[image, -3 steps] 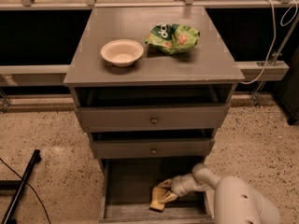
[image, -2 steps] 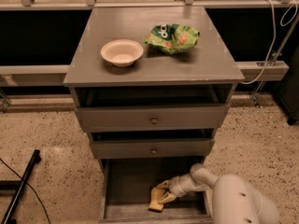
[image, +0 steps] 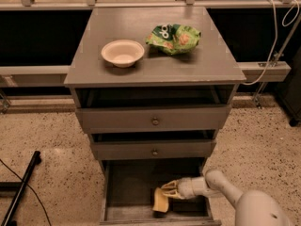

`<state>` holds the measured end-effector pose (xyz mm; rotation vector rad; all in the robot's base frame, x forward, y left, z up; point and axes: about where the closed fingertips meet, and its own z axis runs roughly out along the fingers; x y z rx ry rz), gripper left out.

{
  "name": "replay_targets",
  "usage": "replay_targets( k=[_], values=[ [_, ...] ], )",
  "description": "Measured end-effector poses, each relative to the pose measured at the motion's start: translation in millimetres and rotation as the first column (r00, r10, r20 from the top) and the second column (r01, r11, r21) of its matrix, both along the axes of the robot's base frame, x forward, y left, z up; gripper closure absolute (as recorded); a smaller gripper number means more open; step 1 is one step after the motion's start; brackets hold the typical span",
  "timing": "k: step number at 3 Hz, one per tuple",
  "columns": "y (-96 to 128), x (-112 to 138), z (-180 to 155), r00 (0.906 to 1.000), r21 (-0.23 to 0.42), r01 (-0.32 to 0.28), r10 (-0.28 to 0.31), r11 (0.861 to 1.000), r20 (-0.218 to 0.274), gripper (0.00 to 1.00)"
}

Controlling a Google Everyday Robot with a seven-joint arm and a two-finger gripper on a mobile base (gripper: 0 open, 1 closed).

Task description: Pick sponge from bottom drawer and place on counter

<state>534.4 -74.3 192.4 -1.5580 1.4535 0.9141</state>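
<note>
So the bottom drawer (image: 126, 188) is pulled out and the sponge (image: 161, 201) is in it, roughly mid-width and closer to the drawer's front edge than its back. It's a pale yellow block and looks tipped up rather than lying flat on the grey floor.

The gripper (image: 168, 190) is down inside the drawer too. It comes in from the right side on the white arm (image: 221, 186) and points left. The sponge sits right at the gripper's tip, just below it and a touch to the left, and its top edge meets the tip. The gripper is clamped on the sponge, not only touching it.

Up on the counter (image: 141, 69) there are 2 things. A white bowl (image: 122, 53) sits left of centre, and a green snack bag (image: 174, 37) sits right of centre, nearer the back edge. They're close but not touching. Only a strip of the counter near the front edge is bare grey wood.

The 2 shallower drawers, top (image: 113, 119) and middle (image: 117, 150), are each out a little, and each has 1 round knob in the middle. Around the cabinet is speckled floor (image: 47, 135).
</note>
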Motion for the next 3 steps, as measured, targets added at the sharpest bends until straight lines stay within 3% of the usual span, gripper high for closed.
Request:
replay_targets(
  k=[1, 2, 3],
  values=[
    [-25.2, -10.9, 68.2, 0.9937, 0.163, -0.001, -0.017, 0.987, 0.111, 1.00],
    [-52.4, -25.6, 130.2, 0.9734, 0.232, -0.009, -0.045, 0.973, 0.225, 1.00],
    [-86.8, -50.6, 231.1, 0.9173, 0.209, -0.019, -0.066, 0.978, 0.393, 1.00]
  ],
)
